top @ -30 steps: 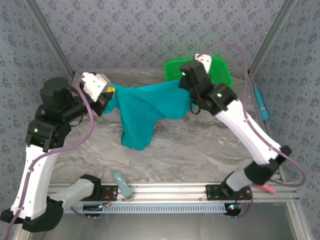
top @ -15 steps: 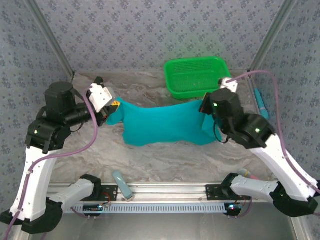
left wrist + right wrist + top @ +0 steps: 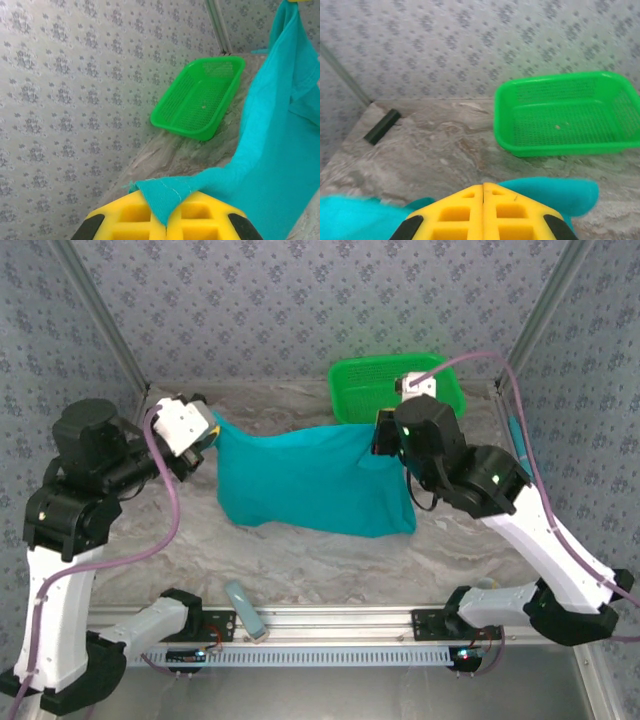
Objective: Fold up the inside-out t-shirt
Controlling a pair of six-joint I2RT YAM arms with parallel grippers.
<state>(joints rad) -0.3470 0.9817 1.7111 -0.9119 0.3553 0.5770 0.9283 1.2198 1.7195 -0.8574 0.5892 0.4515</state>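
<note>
My left gripper and right gripper each pinched one end of the t-shirt. It hung spread out between them over the table. I had made no fold yet.

**Clamped shut on a stitched corner of the inside-out t-shirt with the left gripper.**
Seen at bottom centre: yellow fingers pressed together, with the teal corner pointing down into their seam. Spread from there up to the top right of the frame as a hanging sheet, creased along its right side. Set beyond the cloth on the marbled table, near the patterned wall: a green mesh basket, upright.
</note>
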